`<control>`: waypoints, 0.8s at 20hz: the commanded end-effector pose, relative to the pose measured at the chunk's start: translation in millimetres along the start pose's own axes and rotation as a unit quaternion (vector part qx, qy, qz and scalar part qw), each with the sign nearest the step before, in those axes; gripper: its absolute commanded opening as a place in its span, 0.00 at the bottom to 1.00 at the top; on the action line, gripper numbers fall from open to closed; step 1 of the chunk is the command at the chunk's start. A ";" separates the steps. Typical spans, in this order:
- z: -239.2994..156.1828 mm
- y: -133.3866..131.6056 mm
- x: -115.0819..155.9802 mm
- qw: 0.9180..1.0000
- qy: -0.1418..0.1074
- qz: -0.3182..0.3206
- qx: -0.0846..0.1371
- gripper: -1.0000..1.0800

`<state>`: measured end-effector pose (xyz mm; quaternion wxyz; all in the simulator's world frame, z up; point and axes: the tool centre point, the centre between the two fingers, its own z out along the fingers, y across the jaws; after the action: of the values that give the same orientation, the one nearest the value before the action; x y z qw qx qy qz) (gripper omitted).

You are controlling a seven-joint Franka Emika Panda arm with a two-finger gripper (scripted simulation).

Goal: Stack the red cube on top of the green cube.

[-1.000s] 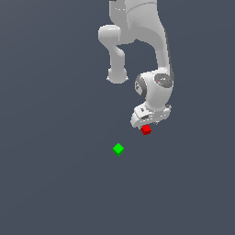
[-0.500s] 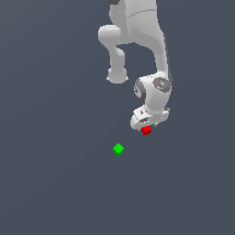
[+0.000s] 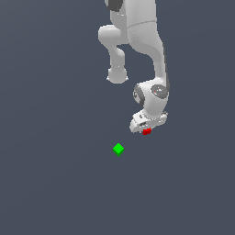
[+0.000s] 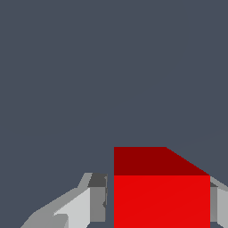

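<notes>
The red cube point(image 3: 147, 131) lies on the grey floor, partly hidden under my white gripper point(image 3: 146, 129). In the wrist view the red cube point(image 4: 161, 196) sits between my two fingers: one finger point(image 4: 97, 200) stands a small gap off its side, and the other finger point(image 4: 218, 202) is right at the opposite side. The gripper point(image 4: 158, 209) is open around the cube. The green cube point(image 3: 118, 148) lies alone on the floor, toward the exterior view's left and nearer the camera than the red cube. It does not show in the wrist view.
The white arm point(image 3: 137, 46) rises behind the gripper toward the top of the exterior view. The grey floor point(image 3: 55, 183) is flat and uniform with nothing else on it.
The gripper has come down a little over the red cube, which now shows less below it. Neither cube has moved.
</notes>
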<state>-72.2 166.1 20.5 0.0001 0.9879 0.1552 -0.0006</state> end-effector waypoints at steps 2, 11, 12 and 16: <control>0.6 0.1 0.5 1.000 0.001 0.000 0.000 0.00; -0.1 0.2 0.2 1.000 0.000 0.000 0.000 0.00; -1.0 0.2 0.1 1.000 0.000 0.000 0.000 0.00; -10.1 0.3 -0.2 1.000 0.000 0.000 0.000 0.00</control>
<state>-72.7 165.8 26.2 0.0002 0.9879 0.1551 -0.0010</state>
